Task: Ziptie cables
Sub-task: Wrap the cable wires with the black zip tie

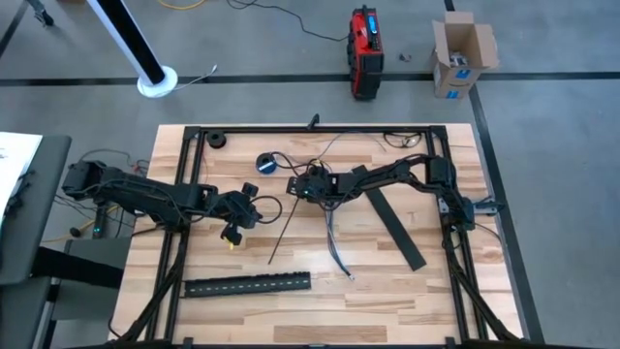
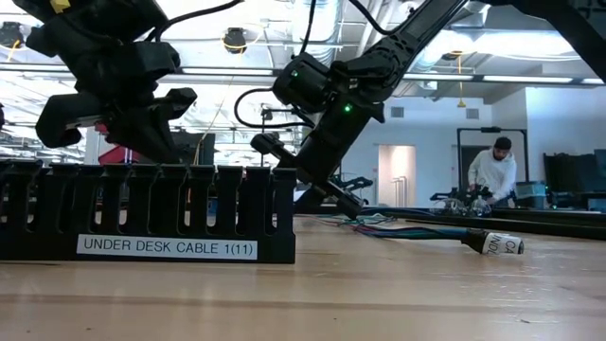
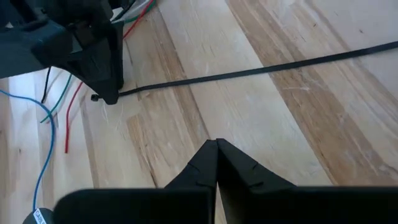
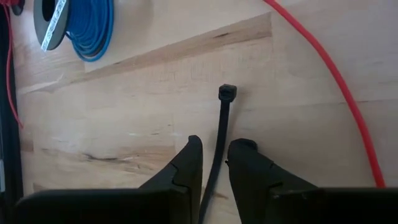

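The cables (image 1: 334, 242) lie loose on the wood right of centre; the left wrist view shows blue, green and red strands of the cables (image 3: 59, 118). A thin black zip tie (image 1: 281, 228) lies on the table, its head (image 4: 227, 93) pointing past my right gripper (image 4: 214, 155). That gripper is low over the table at the centre and slightly open, one finger on each side of the tie near its head, with a gap showing. My left gripper (image 3: 216, 146) is shut and empty, left of the tie.
A spool of blue wire lies at the far centre. One black slotted strip (image 1: 247, 284) lies near the front edge; a plain one (image 1: 392, 223) lies slanted at the right. A black frame (image 1: 320, 129) borders the table. A person stands in the room behind.
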You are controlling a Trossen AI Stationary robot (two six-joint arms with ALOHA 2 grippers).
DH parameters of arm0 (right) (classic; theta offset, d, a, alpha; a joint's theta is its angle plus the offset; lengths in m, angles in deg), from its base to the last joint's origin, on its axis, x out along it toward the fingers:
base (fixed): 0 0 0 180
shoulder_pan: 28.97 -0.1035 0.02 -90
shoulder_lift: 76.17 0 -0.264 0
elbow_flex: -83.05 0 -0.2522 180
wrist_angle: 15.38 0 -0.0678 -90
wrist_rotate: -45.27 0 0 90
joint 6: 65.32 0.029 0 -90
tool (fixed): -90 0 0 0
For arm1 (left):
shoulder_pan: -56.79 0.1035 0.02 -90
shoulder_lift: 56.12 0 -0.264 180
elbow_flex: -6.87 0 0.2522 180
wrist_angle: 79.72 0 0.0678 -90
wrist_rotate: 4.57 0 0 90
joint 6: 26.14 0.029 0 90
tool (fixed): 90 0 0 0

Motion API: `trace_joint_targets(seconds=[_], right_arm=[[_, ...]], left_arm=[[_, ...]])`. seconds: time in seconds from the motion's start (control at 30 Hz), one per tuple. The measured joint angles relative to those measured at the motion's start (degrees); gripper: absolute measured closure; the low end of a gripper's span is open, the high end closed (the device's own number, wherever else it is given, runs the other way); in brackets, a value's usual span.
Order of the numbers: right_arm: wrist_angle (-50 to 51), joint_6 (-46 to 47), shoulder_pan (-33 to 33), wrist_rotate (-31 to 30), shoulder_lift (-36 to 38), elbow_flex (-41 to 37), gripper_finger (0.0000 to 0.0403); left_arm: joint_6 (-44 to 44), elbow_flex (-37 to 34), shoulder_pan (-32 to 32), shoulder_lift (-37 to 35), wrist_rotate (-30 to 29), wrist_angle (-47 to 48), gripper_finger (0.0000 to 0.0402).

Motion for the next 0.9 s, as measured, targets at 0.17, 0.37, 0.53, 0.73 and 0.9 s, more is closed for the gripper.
trace_joint_targets(seconds=[0.17,0.37,0.53,0.73,0.9], right_arm=[[-0.84,-0.41,1.06,-0.04,-0.09,-0.02,0.0333],[-0.93,-0.49,1.3,-0.33,-0.09,-0.04,0.0333],[-1.04,-3.0,1.24,-0.01,-0.07,-0.04,0.0333],[-0.75,-5.59,1.28,1.25,-0.07,-0.07,0.038],[-0.61,-5.57,1.3,1.06,-0.09,-0.09,0.0401]], left_arm=[[-0.4,0.0,0.0,0.0,0.02,-0.02,0.0402],[-0.92,0.0,0.0,0.02,1.59,-0.11,0.0402],[-1.17,-0.14,0.0,0.04,1.88,-0.61,0.0402],[-3.23,-1.22,0.0,0.04,1.92,-2.78,0.0402],[-2.64,-1.25,0.0,0.04,1.92,-3.5,0.0402]])
